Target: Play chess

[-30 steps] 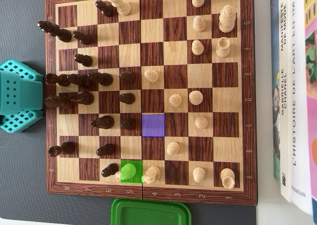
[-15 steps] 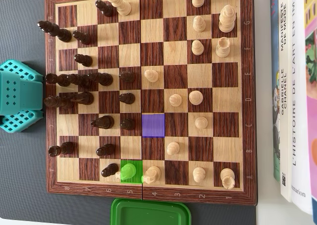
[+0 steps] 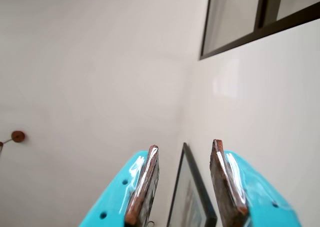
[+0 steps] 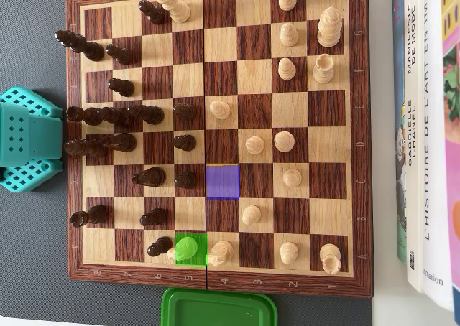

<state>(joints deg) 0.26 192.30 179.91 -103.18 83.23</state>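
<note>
In the overhead view a wooden chessboard (image 4: pixel 215 75) fills the middle. Dark pieces (image 4: pixel 151 177) crowd its left half and light pieces (image 4: pixel 284 141) stand on its right half. One light piece stands on a green-tinted square (image 4: pixel 187 248) near the bottom edge. A purple-tinted square (image 4: pixel 222 181) holds nothing. The arm's teal body (image 4: pixel 25 139) sits off the board's left edge. In the wrist view my gripper (image 3: pixel 185 146) points up at a white wall, open, with nothing between its brown-padded fingers (image 3: pixel 145 182).
A green tray (image 4: pixel 219 308) lies below the board. Books (image 4: pixel 424 132) are stacked along the right side. A light piece (image 4: pixel 172 3) leans among dark ones at the top left. A picture frame (image 3: pixel 192 197) and a window (image 3: pixel 250 17) show on the wall.
</note>
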